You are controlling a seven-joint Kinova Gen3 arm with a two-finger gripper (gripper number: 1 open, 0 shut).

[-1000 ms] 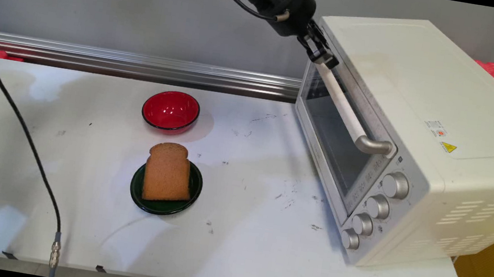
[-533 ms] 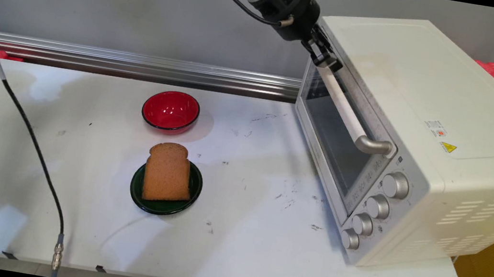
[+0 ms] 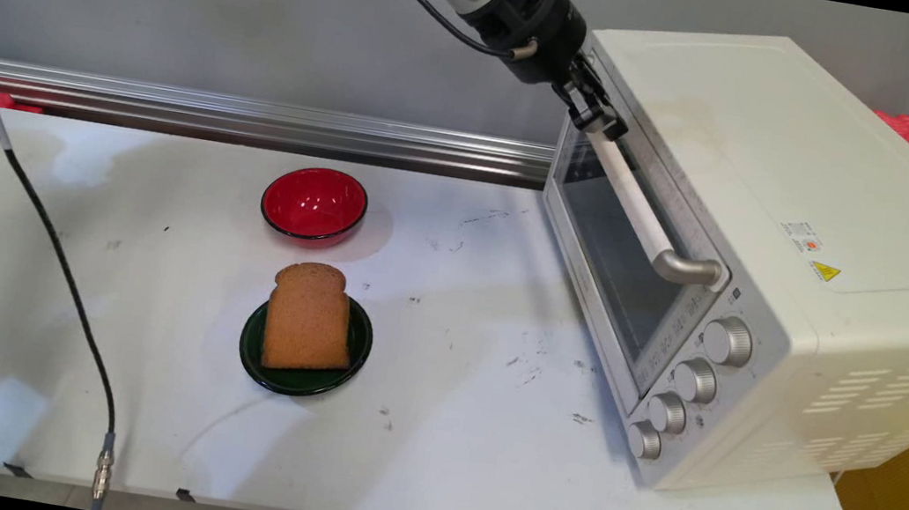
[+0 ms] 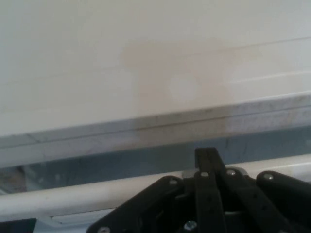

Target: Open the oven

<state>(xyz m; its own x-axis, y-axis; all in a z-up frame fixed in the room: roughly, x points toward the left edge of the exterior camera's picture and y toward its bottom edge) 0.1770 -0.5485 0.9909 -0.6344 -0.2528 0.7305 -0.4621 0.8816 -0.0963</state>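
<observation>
My gripper [image 3: 599, 122] is shut, its fingers pressed together at the far end of the toaster oven's white handle [image 3: 639, 210]. In the hand view the joined fingertips [image 4: 206, 155] stick up past the handle bar [image 4: 73, 196], against the top edge of the door. The cream toaster oven [image 3: 784, 186] stands on the right of the table. Its glass door [image 3: 610, 255] is closed. A slice of brown bread [image 3: 309, 319] lies on a dark green plate [image 3: 252, 351] mid-table, far from the gripper. A red bowl [image 3: 314, 204] sits behind the plate.
A black cable [image 3: 61, 271] hangs over the table's left side, its metal plug past the front edge. An aluminium rail [image 3: 242, 118] runs along the back of the table. Several silver knobs [image 3: 695, 380] line the oven's front.
The gripper has shifted a little right and down along the handle's far end. The oven door, bread, plate and bowl have not moved.
</observation>
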